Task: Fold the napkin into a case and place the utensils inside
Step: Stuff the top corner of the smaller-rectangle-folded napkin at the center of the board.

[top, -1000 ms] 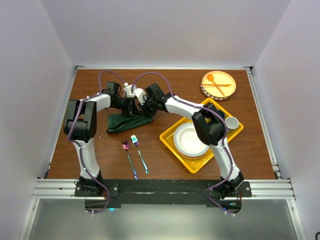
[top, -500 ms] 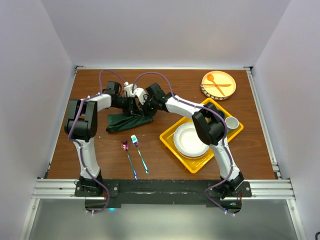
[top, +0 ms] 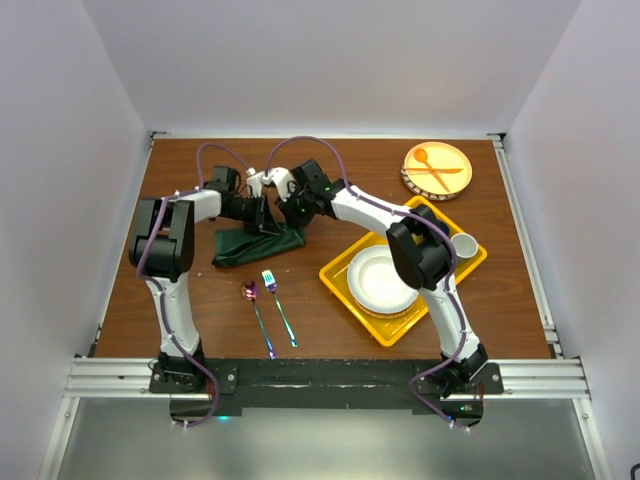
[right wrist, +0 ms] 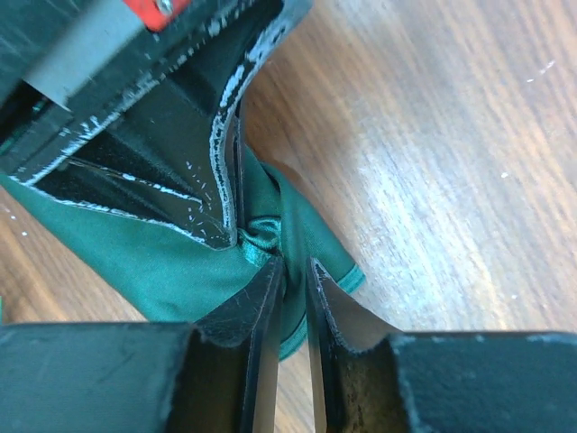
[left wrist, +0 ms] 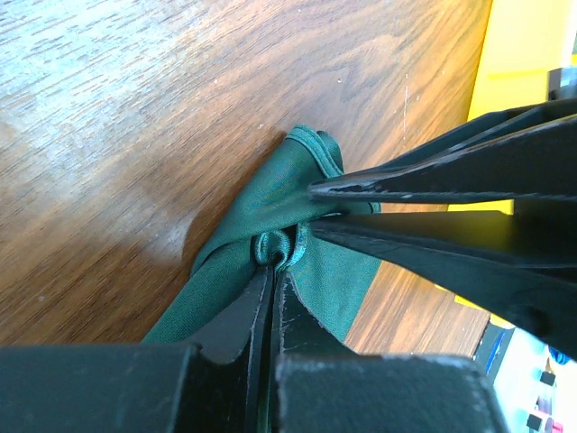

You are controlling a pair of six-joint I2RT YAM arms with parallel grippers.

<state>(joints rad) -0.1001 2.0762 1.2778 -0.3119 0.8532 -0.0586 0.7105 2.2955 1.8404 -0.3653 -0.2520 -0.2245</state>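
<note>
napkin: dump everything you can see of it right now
The napkin is dark green matte cloth with a stitched hem, loosely folded in a strip on the wood table beyond the iridescent utensils. One bunched fold is pinched: left end effector shut on it, right end effector around it, tips slightly parted.

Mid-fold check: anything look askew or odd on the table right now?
Yes: the napkin is a loosely folded strip, bunched where it is pinched. The left end effector and right end effector meet at one bunched knot of cloth. Nothing else stands out.
</note>
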